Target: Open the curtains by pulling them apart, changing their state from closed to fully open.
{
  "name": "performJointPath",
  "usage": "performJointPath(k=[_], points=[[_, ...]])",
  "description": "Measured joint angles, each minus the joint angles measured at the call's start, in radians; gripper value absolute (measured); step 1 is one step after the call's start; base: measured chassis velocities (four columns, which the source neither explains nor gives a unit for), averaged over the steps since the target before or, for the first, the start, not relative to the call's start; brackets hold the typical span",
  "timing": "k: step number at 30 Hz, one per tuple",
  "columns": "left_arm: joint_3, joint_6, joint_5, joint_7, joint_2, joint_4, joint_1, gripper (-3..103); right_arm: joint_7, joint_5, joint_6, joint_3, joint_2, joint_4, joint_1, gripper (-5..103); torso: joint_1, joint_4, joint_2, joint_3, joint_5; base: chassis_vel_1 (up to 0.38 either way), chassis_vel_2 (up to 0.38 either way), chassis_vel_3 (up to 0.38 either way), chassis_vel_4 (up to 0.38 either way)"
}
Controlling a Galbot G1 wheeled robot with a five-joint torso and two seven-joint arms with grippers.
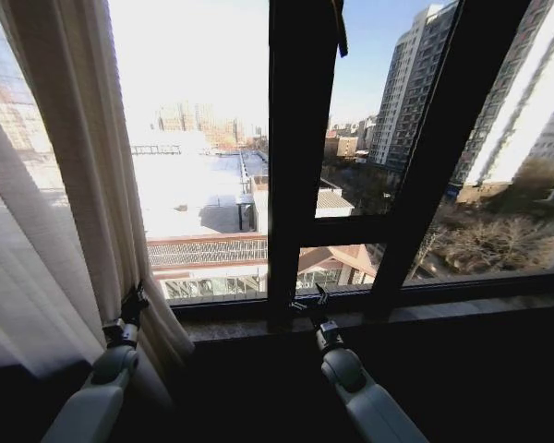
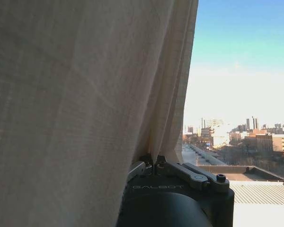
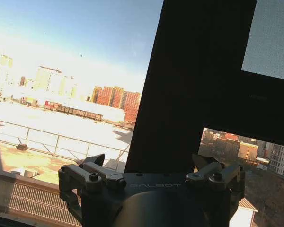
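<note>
A sheer white curtain (image 1: 65, 185) hangs bunched in long pleats at the left of the window, cream-beige along its inner edge. My left gripper (image 1: 134, 297) reaches up to that edge just above the sill. In the left wrist view the curtain (image 2: 75, 94) drapes right at my left gripper (image 2: 150, 161), which is shut on a fold of the fabric. My right gripper (image 1: 309, 297) stands open in front of the dark vertical window bar (image 1: 300, 138). The right wrist view shows the right gripper (image 3: 149, 163) spread wide with nothing between its fingers, facing the bar (image 3: 199, 94).
A stone window sill (image 1: 443, 309) runs along below the glass. A slanted dark frame bar (image 1: 443, 138) crosses the right pane. Bare glass with city rooftops lies between the curtain and the vertical bar.
</note>
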Motion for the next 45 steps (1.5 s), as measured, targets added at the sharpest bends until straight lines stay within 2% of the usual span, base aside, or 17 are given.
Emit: performJointPath(k=[8,14,20,27,32,45], points=[[-0.002,-0.004,0.004,-0.001,-0.008,0.003,0.001,0,0.000,0.000,0.000,0.000,0.000,0.000,0.000,100,0.000,0.0007,0.000,0.000,-0.0005,0.251,0.239,-0.233,-0.233],[-0.006,-0.005,0.007,-0.005,-0.011,-0.005,0.017,0,0.000,0.000,0.000,0.000,0.000,0.000,0.000,100,0.000,-0.0005,0.000,0.000,0.0006,0.026,0.022,-0.004,-0.017],[-0.020,-0.010,0.007,-0.025,0.000,-0.008,0.028,0,0.000,0.000,0.000,0.000,-0.001,0.000,0.000,100,0.000,-0.0008,0.000,0.000,0.0000,-0.019,-0.020,0.014,0.016],[-0.125,-0.033,-0.024,-0.052,0.087,0.040,0.055,0,0.000,0.000,0.000,0.000,0.000,0.000,0.000,100,0.000,0.0007,0.000,0.000,-0.0002,0.000,0.000,0.000,0.000],[-0.166,-0.043,-0.043,-0.068,0.117,0.049,0.087,0,0.000,0.000,0.000,0.000,0.000,0.000,0.000,100,0.000,0.0000,0.000,0.000,0.0000,0.000,0.000,0.000,0.000],[-0.178,-0.037,-0.040,-0.076,0.083,-0.060,0.131,0,0.000,0.000,0.000,0.000,0.000,0.000,0.000,100,0.000,-0.0003,0.000,0.000,0.0001,0.012,0.015,-0.013,-0.018]])
